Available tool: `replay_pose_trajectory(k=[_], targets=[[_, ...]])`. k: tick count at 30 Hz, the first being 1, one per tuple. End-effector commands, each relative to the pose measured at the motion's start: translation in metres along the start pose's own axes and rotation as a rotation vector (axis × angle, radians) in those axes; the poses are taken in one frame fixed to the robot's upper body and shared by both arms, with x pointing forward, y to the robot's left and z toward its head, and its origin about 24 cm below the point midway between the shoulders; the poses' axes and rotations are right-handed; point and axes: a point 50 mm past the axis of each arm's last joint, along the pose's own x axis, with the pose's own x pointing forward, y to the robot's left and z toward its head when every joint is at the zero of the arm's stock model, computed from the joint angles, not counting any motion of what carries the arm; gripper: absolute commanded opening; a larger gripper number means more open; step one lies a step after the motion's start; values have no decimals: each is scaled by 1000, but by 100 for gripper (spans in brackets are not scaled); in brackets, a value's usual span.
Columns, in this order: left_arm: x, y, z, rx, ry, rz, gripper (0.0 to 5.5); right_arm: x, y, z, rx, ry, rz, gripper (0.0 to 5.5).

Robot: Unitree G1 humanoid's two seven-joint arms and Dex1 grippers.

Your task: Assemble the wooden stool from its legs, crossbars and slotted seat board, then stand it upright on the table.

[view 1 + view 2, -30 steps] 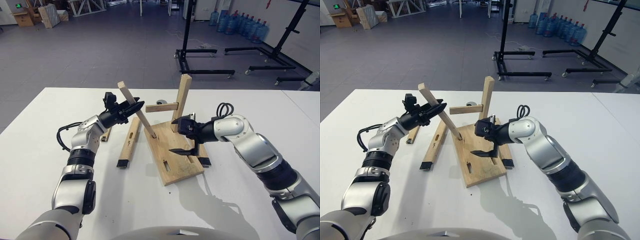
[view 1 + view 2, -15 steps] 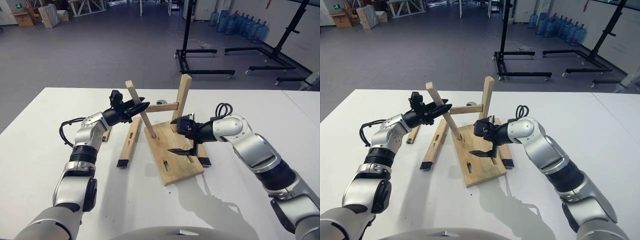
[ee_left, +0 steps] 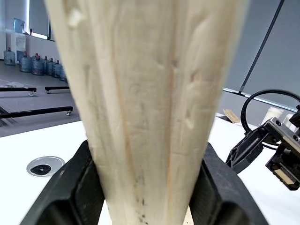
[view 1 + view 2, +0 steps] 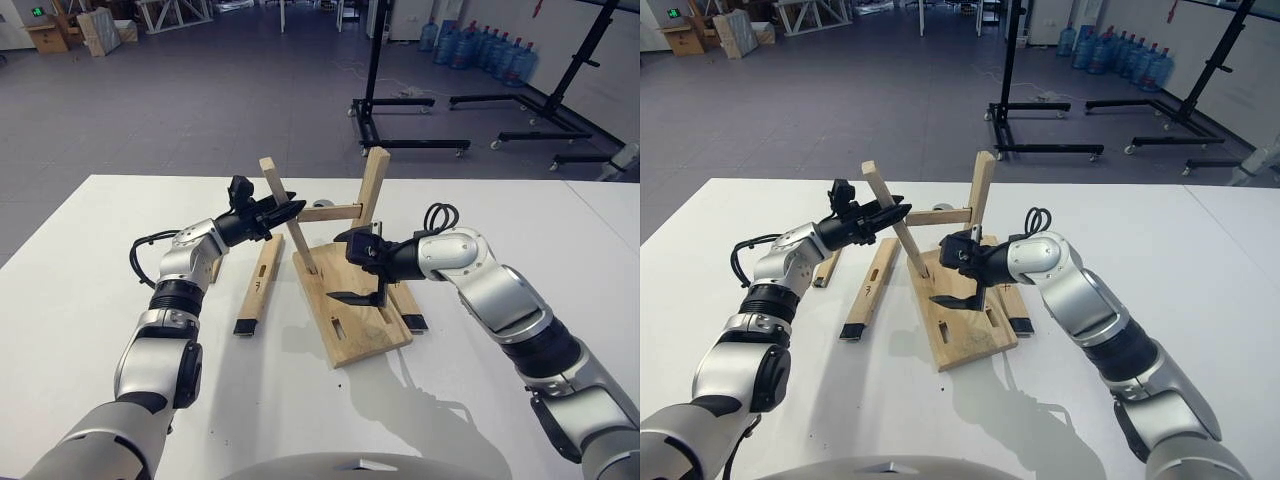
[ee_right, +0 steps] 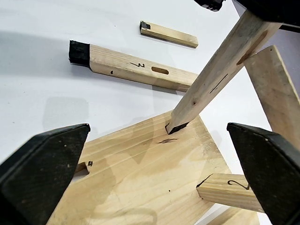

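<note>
Gripping the tilted leg (image 4: 300, 243), left gripper (image 4: 275, 212) clenched; seat board (image 4: 365, 335) flat mid-counter (image 4: 70, 300), well clear of edges. Left wrist: leg wedged between pads (image 3: 75, 187). Right wrist: right gripper (image 5: 158, 129) spread wide over board; leg's foot in slot (image 5: 174, 126).

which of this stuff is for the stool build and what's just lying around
For the job:
flat slotted wooden seat board
slanted wooden leg in the left pincer
upright wooden leg with its crossbar
loose black-footed wooden leg on the table
short wooden crossbar piece

Just lying about:
black wheeled metal stands
blue plastic water bottles
round metal table grommet
</note>
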Motion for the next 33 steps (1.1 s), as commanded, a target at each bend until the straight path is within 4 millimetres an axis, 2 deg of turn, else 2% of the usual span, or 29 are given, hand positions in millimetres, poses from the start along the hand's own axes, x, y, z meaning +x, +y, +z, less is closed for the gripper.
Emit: replay_pose_trajectory(k=[1,15,17,21,23,25,29,33], targets=[[0,3,-2,-52,31,9,212,-1,-3,5,-10,-11,-10,540],[6,-2,1,26,75,-33,212,0,-7,10,-34,-23,-25,540],[7,-2,1,24,76,-37,212,-4,-15,19,-53,-53,-68,540],[7,-3,-1,32,85,-44,212,-27,-53,56,-142,-183,-285,540],[6,-4,-2,42,93,-46,212,-41,-78,74,-213,-223,-468,540],[6,-5,-4,51,105,-52,212,-47,-97,84,-287,-213,-635,540],[6,-6,-4,55,104,-55,212,-33,-109,82,-402,-143,-753,540],[8,-6,-3,54,101,-56,212,-12,-102,66,-458,-75,-691,540]])
